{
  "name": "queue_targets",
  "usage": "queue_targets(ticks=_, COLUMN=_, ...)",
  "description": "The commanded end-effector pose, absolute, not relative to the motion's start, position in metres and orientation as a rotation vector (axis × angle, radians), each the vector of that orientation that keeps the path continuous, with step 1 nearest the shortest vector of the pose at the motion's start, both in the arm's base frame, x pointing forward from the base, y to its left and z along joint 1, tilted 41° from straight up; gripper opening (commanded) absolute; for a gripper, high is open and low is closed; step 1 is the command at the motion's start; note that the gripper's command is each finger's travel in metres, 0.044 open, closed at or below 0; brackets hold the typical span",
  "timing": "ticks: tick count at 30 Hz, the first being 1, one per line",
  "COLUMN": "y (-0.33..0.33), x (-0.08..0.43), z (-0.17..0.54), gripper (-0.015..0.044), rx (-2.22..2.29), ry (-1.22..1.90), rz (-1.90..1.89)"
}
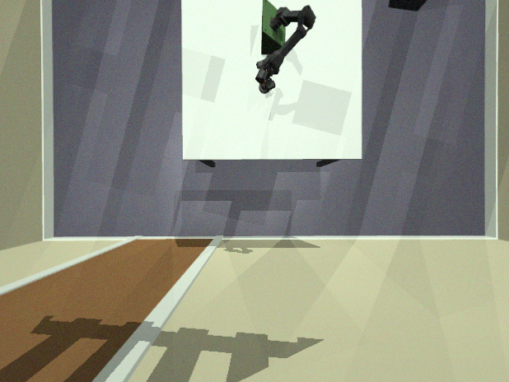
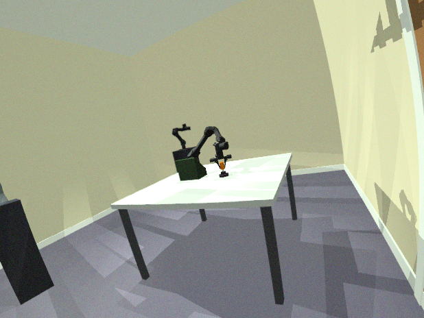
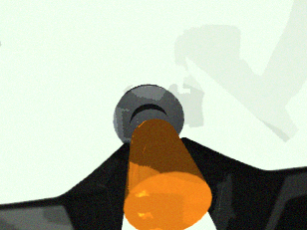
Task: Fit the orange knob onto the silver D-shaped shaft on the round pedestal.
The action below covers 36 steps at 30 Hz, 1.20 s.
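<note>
While the claw was clenched around the orange knob, this knob was above the round pedestal (its hole, I could not see) over the white counter.
</note>
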State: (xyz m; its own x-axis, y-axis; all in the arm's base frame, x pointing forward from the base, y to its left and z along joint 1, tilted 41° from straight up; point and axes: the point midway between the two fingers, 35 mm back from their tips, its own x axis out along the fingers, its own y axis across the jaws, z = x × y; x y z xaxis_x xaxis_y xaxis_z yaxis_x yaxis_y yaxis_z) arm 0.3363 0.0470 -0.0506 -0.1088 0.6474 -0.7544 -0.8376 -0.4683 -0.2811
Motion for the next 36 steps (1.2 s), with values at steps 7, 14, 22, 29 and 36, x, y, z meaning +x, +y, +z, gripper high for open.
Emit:
queue_targets(ticks=7, y=0.0482, x=0.3394, z=-0.0494, gripper=0.0, rx=-1.065, ry=0.26, rz=1.771)
queue_targets(ticks=14, y=0.0478, x=0.3382, z=-0.0494, gripper=0.0, rx=-1.064, ry=0.26, rz=1.771)
queue_targets(ticks=22, y=0.0471, x=0.3351, z=-0.0502, gripper=0.0, rx=-1.064, ry=0.26, rz=1.771)
queue_targets(ticks=29, y=0.0463, x=0.3326, z=-0.052, gripper=0.0, rx=-1.064, ry=0.26, rz=1.771)
queue_targets(ticks=36, y=0.0483, x=0.3333, z=-0.0532, gripper=0.0, rx=-1.064, ry=0.26, rz=1.771)
